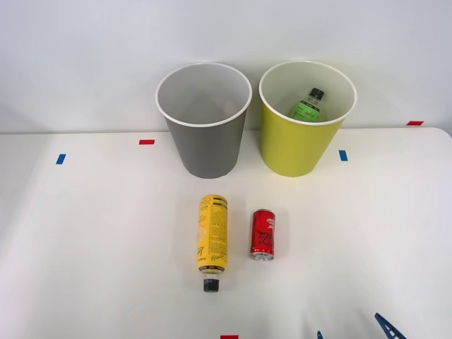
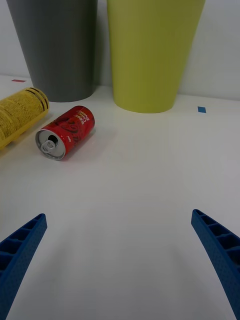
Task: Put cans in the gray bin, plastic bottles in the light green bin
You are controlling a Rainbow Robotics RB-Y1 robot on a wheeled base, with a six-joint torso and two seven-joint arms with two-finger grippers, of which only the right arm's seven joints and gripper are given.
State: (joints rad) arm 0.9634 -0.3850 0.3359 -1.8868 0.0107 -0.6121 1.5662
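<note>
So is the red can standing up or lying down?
Lying down: the red can rests on its side on the table, its opened top facing the tool.

Lighting's bright and even, pretty soft overall. Only faint shadows under the bins (image 1: 205,166) on the white table (image 1: 85,240), no harsh glare.

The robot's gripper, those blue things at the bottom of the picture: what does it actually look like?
The right gripper has two jaws, each a bright blue finger of plastic-looking material. They are long and wedge-shaped, narrowing toward the tip, with a ribbed, ladder-like row of hollow cells along the side. The front view shows their dark blue tips at the table's near edge. No cables or markings are visible.
</note>
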